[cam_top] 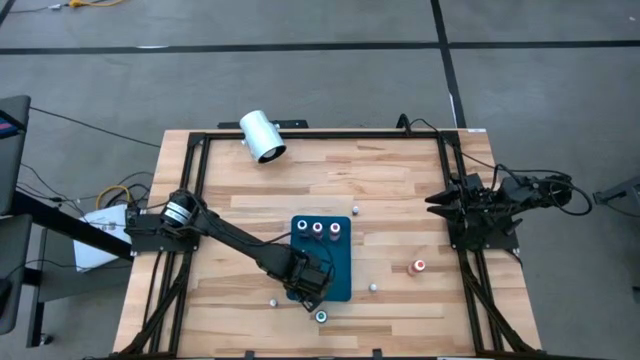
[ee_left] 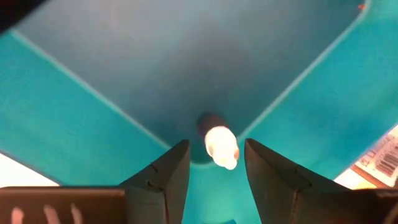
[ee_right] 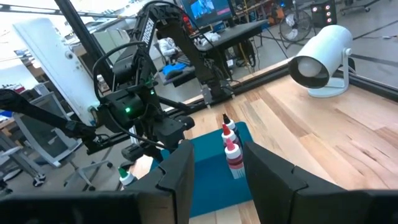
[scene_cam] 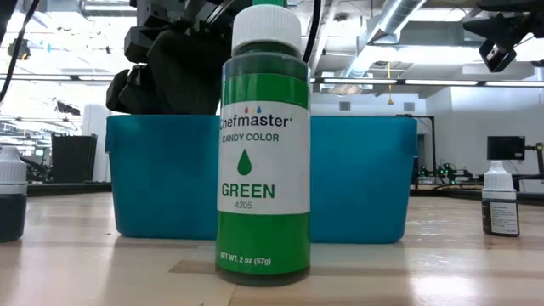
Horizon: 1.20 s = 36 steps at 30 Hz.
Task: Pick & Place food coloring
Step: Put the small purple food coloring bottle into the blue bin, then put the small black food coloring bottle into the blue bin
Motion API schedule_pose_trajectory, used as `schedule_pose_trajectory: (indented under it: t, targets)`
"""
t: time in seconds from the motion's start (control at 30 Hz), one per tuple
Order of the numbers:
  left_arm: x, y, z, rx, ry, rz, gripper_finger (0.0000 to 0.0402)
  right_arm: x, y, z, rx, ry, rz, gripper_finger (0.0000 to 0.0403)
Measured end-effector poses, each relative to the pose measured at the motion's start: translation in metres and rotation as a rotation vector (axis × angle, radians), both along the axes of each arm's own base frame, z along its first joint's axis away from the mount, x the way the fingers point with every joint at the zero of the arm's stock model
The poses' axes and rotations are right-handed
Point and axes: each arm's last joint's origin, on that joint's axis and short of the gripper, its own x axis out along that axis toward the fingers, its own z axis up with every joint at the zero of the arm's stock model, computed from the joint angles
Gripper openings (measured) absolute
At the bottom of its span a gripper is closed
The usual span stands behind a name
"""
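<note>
The food coloring is a set of small bottles. Three of them (cam_top: pixel 318 228) stand in the far end of a teal bin (cam_top: pixel 340 275). My left gripper (cam_top: pixel 312 283) reaches down into the bin's near end. In the left wrist view it (ee_left: pixel 217 146) is open, its fingers on either side of a dark bottle with a whitish cap (ee_left: pixel 221 144) that stands on the bin floor; a gap shows on both sides. A green bottle (scene_cam: pixel 263 144) stands on the table at the bin's near edge (cam_top: pixel 322 316). My right gripper (cam_top: pixel 432 204) waits open at the right edge.
A red-topped bottle (cam_top: pixel 419 266) stands right of the bin. Smaller bottles dot the table (cam_top: pixel 368 212), (cam_top: pixel 392 283), (cam_top: pixel 272 299). A white cylinder (cam_top: pixel 262 136) lies at the far edge. A black frame rail (cam_top: pixel 200 150) runs round the table.
</note>
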Motion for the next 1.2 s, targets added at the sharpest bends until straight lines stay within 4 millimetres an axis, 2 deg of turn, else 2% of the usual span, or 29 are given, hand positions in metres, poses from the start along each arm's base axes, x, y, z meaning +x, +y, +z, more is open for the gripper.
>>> schedule_pose_trajectory:
  t: [0.27, 0.47, 0.67, 0.8, 0.97, 1.2]
  targets:
    - [0.002, -0.001, 0.005, -0.015, -0.009, -0.009, 0.0147, 0.0, 0.0, 0.0, 0.001, 0.0, 0.0, 0.0126]
    - [0.009, -0.003, 0.027, 0.025, -0.06, -0.033, 0.0147, 0.0, 0.0, 0.0, 0.007, 0.001, -0.001, 0.0126]
    - [0.008, -0.002, 0.054, 0.07, -0.035, -0.029, 0.0147, 0.0, 0.0, 0.0, 0.007, 0.001, 0.0, 0.0126]
    - [0.0, -0.007, 0.075, 0.111, 0.015, -0.041, 0.0147, 0.0, 0.0, 0.0, 0.007, 0.001, 0.0, 0.0126]
    - [-0.023, -0.026, 0.095, 0.145, 0.11, -0.027, 0.0147, 0.0, 0.0, 0.0, 0.007, 0.001, 0.0, 0.0126]
    - [-0.052, -0.064, 0.1, 0.134, 0.167, 0.065, 0.0147, 0.0, 0.0, 0.0, 0.007, 0.001, 0.0, 0.0126]
